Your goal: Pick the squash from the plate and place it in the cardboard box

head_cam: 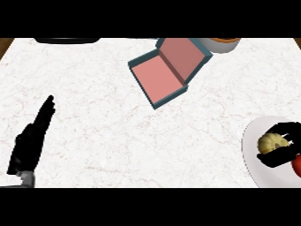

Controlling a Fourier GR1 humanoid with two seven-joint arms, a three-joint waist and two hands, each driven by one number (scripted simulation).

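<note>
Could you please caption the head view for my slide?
Right robot hand curls around squash on plate; box lies open.

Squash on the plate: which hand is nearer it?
Right. The right hand is curled round the squash on the plate; the left hand rests open far across the counter.

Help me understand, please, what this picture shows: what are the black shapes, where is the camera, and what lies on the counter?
The camera sits at the robot's head, looking steeply down at a white marble counter. The black shapes are its hands on grey forearms. The left hand rests open, fingers straight, at the lower left. The right hand curls round a pale yellow squash over a white plate at the lower right. Something red lies beside it, partly hidden. Farther back lies an open box with teal walls and a pinkish inside, where the squash should go.
</note>
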